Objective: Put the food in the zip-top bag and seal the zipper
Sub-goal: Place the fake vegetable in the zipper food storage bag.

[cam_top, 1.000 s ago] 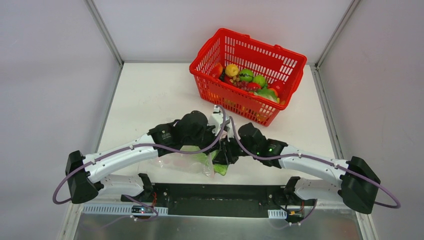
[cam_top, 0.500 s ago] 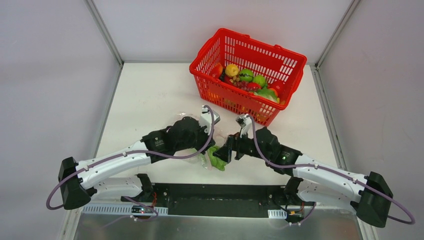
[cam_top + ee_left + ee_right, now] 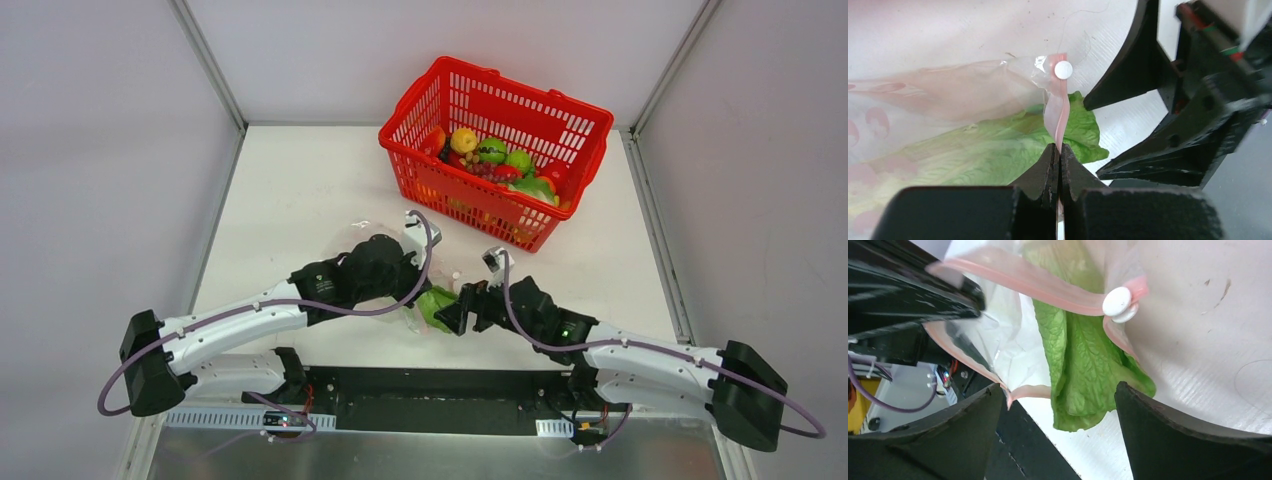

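The zip-top bag [image 3: 948,90] is held up at its mouth with the long leafy cabbage [image 3: 998,150] inside. The cabbage's green tip [image 3: 1083,365] sticks out of the bag's mouth. My left gripper [image 3: 1058,147] is shut on the pink zipper [image 3: 1058,115], a little below its white slider [image 3: 1063,69]. My right gripper [image 3: 1059,387] is open, its fingers either side of the cabbage tip and not touching it. In the top view the two grippers [image 3: 418,290] [image 3: 452,312] meet at the cabbage [image 3: 433,303] near the table's front edge. The zipper [image 3: 1038,282] gapes open around the leaf.
A red plastic basket [image 3: 560,115] stands at the back right. It holds more toy produce, among it a yellow fruit [image 3: 463,139] and a red one [image 3: 553,172]. The black base rail [image 3: 430,400] runs just in front of the bag.
My right gripper has opened wide, let go of the cabbage and drawn back to the right. The left arm shifted slightly, still clamped on the zipper.
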`<state>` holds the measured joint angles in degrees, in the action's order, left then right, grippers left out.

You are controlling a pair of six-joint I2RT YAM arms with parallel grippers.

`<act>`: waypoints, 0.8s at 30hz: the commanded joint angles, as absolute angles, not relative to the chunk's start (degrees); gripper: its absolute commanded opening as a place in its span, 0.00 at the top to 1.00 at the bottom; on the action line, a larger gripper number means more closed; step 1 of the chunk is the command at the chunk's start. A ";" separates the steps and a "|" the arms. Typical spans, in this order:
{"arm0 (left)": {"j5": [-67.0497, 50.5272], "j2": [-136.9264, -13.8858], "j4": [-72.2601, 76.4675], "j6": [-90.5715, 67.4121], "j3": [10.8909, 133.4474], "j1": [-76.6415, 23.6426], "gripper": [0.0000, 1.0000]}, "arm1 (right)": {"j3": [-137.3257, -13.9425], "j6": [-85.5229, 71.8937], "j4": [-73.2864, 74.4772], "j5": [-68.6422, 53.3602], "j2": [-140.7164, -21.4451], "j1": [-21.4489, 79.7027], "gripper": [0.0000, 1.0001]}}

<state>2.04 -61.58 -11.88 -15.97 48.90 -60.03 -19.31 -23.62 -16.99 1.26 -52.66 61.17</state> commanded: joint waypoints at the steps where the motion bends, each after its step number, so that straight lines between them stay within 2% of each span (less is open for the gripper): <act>1: 4.45 -61.60 -10.06 -17.52 47.55 -60.29 1.00 | -17.72 -26.40 -23.05 8.52 -46.37 61.25 0.14; 4: 5.25 -62.26 -9.62 -17.75 47.02 -60.29 1.00 | -16.77 -28.06 -20.20 9.26 -43.78 61.06 0.13; 8: 4.63 -63.19 -8.90 -17.82 47.38 -60.30 1.00 | -18.59 -31.77 -13.50 11.27 -47.62 60.90 0.09; 16: 4.42 -64.20 -9.29 -17.80 48.36 -60.29 1.00 | -19.07 -39.14 -28.00 2.22 -61.83 61.13 0.02; 22: 4.65 -64.34 -8.99 -18.37 48.00 -60.34 1.00 | -19.07 -40.98 -34.61 2.54 -67.97 61.20 0.03; 23: 4.50 -64.52 -9.19 -18.37 48.11 -60.30 1.00 | -19.20 -41.52 -35.01 2.35 -68.38 61.25 0.06; 24: 4.54 -64.75 -9.45 -18.37 48.34 -60.29 1.00 | -19.44 -41.83 -34.83 1.95 -68.35 61.24 0.13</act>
<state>3.73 -64.18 -11.11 -17.21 47.18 -60.03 -17.21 -39.03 -27.83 3.38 -67.29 61.01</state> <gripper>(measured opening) 0.009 0.954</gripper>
